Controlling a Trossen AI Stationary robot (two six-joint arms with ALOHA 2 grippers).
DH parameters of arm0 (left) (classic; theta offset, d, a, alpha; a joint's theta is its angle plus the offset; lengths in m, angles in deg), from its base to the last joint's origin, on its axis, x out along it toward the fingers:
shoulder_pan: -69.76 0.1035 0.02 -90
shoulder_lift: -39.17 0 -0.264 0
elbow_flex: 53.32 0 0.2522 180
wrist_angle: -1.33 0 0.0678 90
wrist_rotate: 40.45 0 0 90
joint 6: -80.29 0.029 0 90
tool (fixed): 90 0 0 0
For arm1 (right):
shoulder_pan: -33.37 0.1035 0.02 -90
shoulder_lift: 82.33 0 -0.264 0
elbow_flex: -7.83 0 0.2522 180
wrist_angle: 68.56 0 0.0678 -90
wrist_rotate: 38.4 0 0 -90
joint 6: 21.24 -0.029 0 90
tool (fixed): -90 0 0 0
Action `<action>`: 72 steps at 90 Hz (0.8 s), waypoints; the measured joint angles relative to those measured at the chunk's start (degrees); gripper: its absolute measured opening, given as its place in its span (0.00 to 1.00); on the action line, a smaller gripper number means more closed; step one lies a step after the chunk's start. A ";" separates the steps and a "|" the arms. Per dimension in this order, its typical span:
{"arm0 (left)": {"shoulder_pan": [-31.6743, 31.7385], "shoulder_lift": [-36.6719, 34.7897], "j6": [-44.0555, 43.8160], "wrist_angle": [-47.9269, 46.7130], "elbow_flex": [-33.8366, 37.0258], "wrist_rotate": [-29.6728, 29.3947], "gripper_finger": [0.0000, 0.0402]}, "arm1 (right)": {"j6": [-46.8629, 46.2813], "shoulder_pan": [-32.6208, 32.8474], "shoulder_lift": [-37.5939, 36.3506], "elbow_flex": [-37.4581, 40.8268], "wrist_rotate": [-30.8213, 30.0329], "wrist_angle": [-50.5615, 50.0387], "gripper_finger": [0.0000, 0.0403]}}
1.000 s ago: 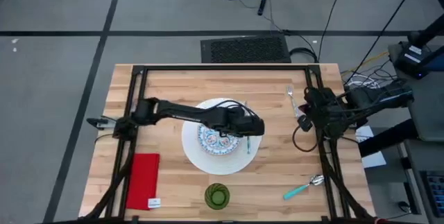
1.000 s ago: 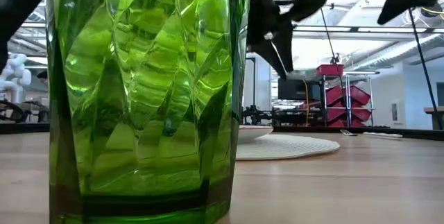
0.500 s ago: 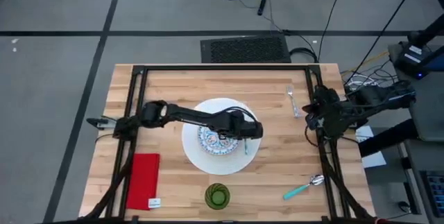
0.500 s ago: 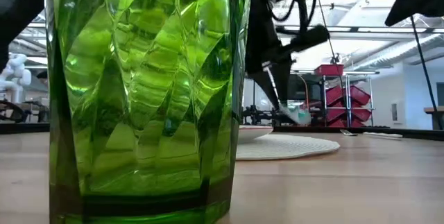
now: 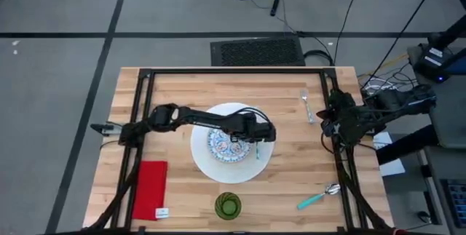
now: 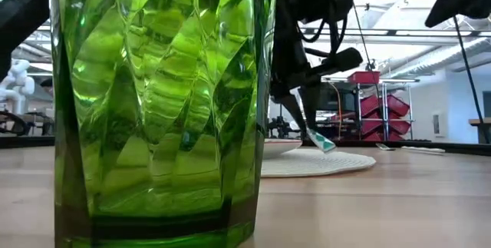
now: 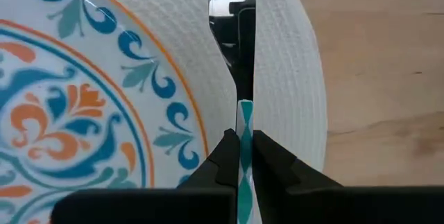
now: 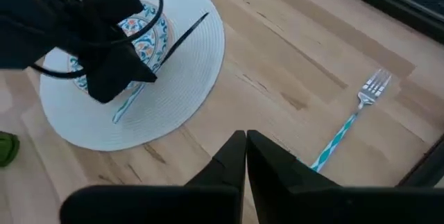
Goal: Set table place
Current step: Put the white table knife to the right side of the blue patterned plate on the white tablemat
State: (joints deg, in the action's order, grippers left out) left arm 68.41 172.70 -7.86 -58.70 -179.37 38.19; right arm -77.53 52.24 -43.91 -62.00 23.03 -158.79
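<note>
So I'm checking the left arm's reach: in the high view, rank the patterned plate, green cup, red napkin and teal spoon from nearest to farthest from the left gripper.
1. Patterned plate: right beside the left gripper, on the white placemat.
2. Green cup: at the near edge.
3. Teal spoon: near right corner.
4. Red napkin: near left, farthest.

Your left gripper (image 5: 256,145) has pulled back slightly toward the patterned plate (image 5: 227,145) and come down and gripped the teal-striped utensil (image 6: 321,142) on the white placemat (image 5: 211,164).
</note>
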 joint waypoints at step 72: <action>0.20 0.96 0.00 0.95 0.08 1.32 0.17 | 0.24 0.00 0.00 0.00 0.14 -0.04 0.00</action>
State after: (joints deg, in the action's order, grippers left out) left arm 68.61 173.66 -7.85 -57.75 -179.29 39.51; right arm -77.29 52.24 -43.91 -62.00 23.18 -158.84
